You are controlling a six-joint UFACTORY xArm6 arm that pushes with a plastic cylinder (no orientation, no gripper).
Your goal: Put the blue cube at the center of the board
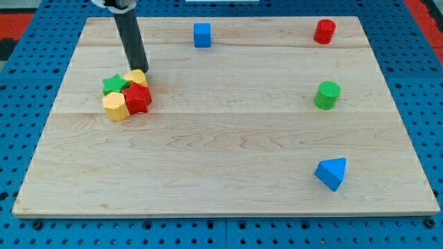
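The blue cube (pixel 202 34) sits near the view's top edge of the wooden board (pixel 228 159), left of centre. My tip (pixel 142 70) is the lower end of the dark rod, at the view's upper left. It stands well to the left of and below the blue cube, apart from it. It touches or nearly touches the top of a cluster of blocks: a green star (pixel 113 84), a yellow block (pixel 136 76), a red star (pixel 138 98) and a yellow hexagon-like block (pixel 115 106).
A red cylinder (pixel 324 31) stands at the view's top right. A green cylinder (pixel 327 95) stands at the right, below it. A blue triangular block (pixel 331 173) lies at the lower right. A blue pegboard table (pixel 14 138) surrounds the board.
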